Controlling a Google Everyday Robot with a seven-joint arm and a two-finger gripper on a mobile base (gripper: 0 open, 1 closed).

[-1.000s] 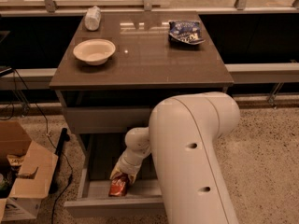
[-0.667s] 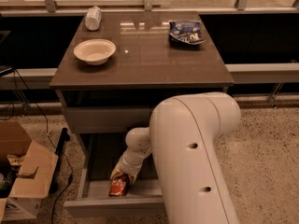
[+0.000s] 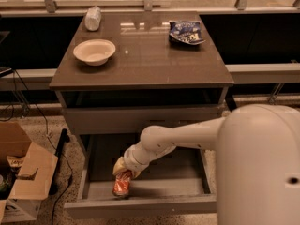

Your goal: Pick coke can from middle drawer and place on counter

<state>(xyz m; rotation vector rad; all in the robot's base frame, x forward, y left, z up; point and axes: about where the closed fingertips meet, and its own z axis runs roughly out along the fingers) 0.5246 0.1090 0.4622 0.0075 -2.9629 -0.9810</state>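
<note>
The small red coke can (image 3: 121, 185) is held at its top by the gripper (image 3: 123, 171) in the wide grey middle drawer (image 3: 159, 189).

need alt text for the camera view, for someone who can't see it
A white robot arm reaches down into the open middle drawer, its gripper at the top of a red coke can near the drawer's front. Above, the glossy counter holds a white bowl, a blue chip bag and a pale bottle.
</note>
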